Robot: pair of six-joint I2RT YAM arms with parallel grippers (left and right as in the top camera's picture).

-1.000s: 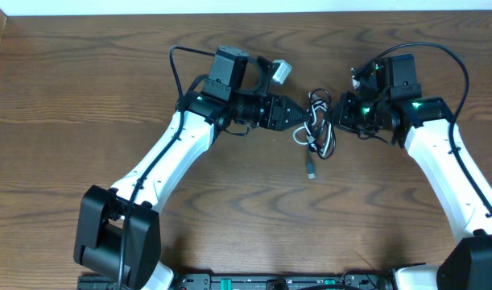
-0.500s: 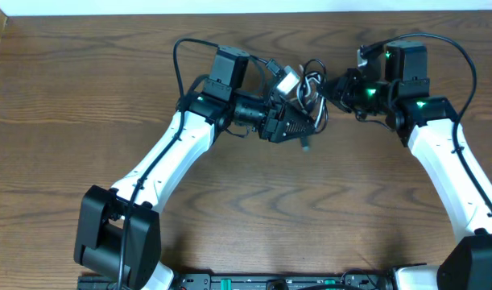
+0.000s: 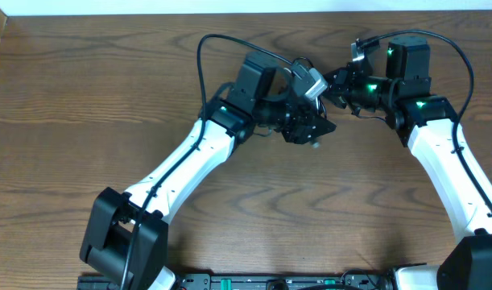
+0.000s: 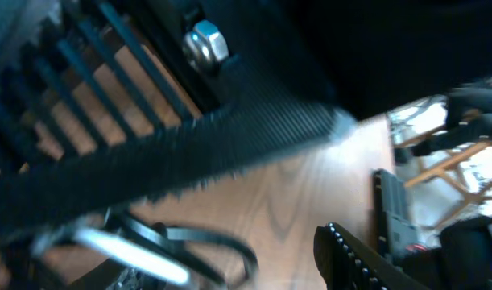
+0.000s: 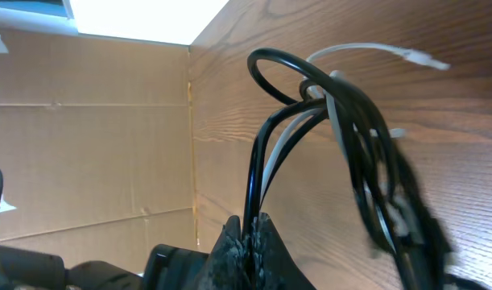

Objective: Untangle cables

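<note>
Two light, floppy cables [image 5: 342,105] dangle tangled; right fingers [image 5: 270,246] clamp the bundle, left fingers [image 4: 189,153] too blurred to tell. Best hold: probably a free loop.

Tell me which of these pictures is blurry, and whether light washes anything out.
Overhead: sharp and evenly lit, with crisp grain on the table. Left wrist: dark and smeared, with washed-out brightness at the right edge. Right wrist: the cables are sharp up top but smear toward the lower right, and the top-left patch is blown out.
</note>
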